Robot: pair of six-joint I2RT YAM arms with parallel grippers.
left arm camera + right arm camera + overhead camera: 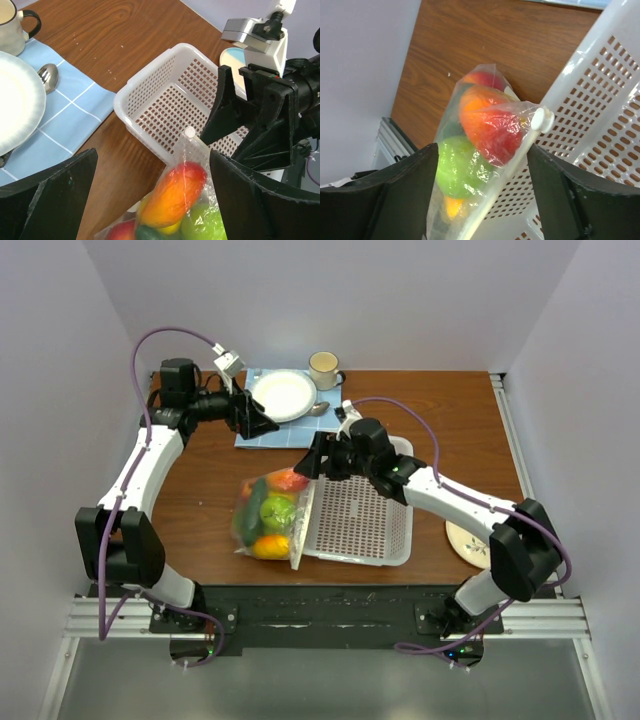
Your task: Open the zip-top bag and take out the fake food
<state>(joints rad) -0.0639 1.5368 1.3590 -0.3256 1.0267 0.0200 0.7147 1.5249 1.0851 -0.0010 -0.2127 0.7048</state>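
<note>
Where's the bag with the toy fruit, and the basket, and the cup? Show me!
bag (pixel 268 518), top view, its bulging middle.
basket (pixel 360 515), top view, its bare holey floor.
cup (pixel 323 367), top view, its open top.

My right end effector (pixel 482 195) is matt black plastic. The zip-top bag (pixel 451 131) is crinkly clear film, the fake food (pixel 492 125) glossy; at three o'clock, a smooth plastic basket (pixel 360 520) on wood-grain worktop (pixel 440 430).

Zip-top bag (pixel 175 200) cut off below
</note>
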